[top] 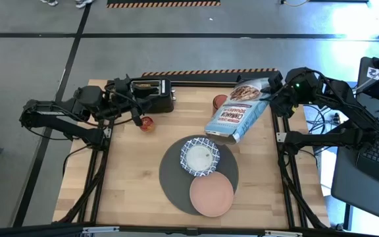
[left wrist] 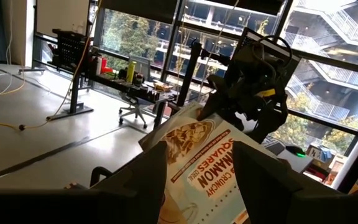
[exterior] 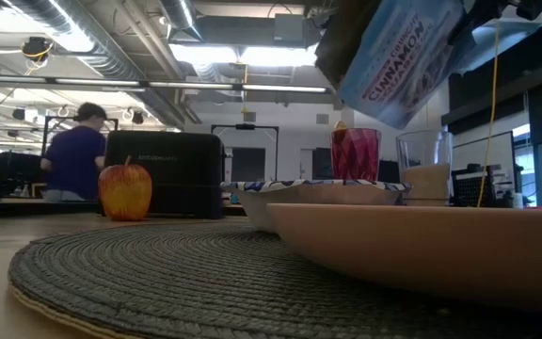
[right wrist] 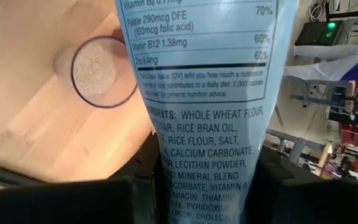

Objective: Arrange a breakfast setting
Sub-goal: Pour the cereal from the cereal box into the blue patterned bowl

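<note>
Right gripper (top: 273, 92) has the cereal bag (top: 237, 112) clamped in its jaws by the end. The bag hangs tilted off the jaws, out over the worktop (top: 130, 178), its far end reaching toward the bowl (top: 200, 157); I can't tell whether that end is open.

Left gripper (top: 137, 112) hovers at the back of the worktop by the toaster (top: 151, 94). Jaws part open, nothing between them. The bag shows close beyond them through the gap.

My read on progress:
- mat (top: 176, 181) down
- bowl on mat, inside looks pale; can't tell if there's cereal in it
- pink plate (top: 211, 195) on the mat's front edge, touching or just beside the bowl
- red tumbler (top: 220, 101) and glass of dry beige grains both back near the right jaws, off the mat. I'd say those need placing.
- no spoon visible anywhere

Roughly half done. The pour looks like the step in hand, then the glasses and the spoon.
</note>
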